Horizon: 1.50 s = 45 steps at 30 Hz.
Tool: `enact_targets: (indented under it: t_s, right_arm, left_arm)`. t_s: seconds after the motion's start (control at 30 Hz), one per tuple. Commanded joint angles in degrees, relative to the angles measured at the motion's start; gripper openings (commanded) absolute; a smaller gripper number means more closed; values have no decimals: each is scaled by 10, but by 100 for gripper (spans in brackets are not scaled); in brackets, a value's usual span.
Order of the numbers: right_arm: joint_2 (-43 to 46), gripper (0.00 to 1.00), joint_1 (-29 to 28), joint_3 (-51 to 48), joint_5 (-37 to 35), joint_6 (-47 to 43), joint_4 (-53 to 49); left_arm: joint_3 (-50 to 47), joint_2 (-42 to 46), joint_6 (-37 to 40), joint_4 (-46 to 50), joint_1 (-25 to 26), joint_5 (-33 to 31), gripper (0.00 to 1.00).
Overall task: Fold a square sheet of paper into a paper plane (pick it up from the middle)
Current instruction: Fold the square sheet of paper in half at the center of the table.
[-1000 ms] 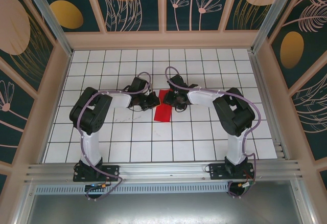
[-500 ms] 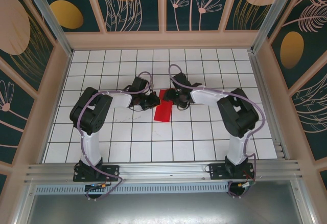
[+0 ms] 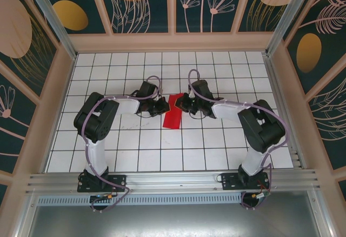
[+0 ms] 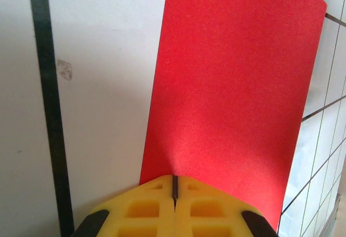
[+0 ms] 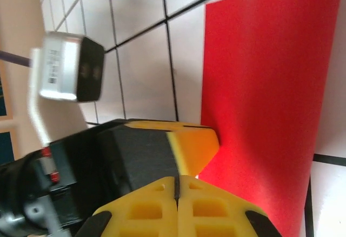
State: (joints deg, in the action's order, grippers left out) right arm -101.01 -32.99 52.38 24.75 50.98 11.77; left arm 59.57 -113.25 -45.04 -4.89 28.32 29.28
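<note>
Right fingers [image 5: 208, 211] just snapped shut, above the red paper [image 4: 232, 85]; left fingers [image 4: 208, 211] press down on it near its edge. Thin and floppy, so grip it mid-edge.

High rear overview, wrist close-ups (sharing paper [image 4: 232, 85])

Bright, even light from above fills the top view; the white tiled counter [image 3: 184, 150] carries only faint, soft shadows beside the arms [image 3: 97, 120]. The left wrist view is crisp, with a dim patch on the red sheet of paper [image 4: 232, 85] beside the left claw [image 4: 174, 185]. In the right wrist view, the left arm's wrist camera [image 5: 70, 66] is blurred
</note>
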Motion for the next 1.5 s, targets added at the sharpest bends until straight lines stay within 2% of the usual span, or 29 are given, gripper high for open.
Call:
enact_targets:
  t_s: [0.0,0.53,0.73,0.93,1.33,1.47]
  right_arm:
    - [-20,0,0,-15,17,-6,23]
    - [-45,0,13,-96,-19,-39,2]
    - [8,0,13,-84,6,-46,14]
    - [24,0,4,-113,61,-11,93]
    - [-18,0,-2,-151,34,-18,83]
    - [-5,0,-3,-154,28,-12,76]
  left_arm:
    - [-19,-16,15,43,6,-36,0]
    - [-26,-14,15,45,6,-38,0]
    - [-25,-15,17,45,6,-37,0]
    - [-25,-16,16,44,6,-36,0]
    - [-26,-15,20,46,6,-36,0]
    - [-24,-15,20,48,6,-35,0]
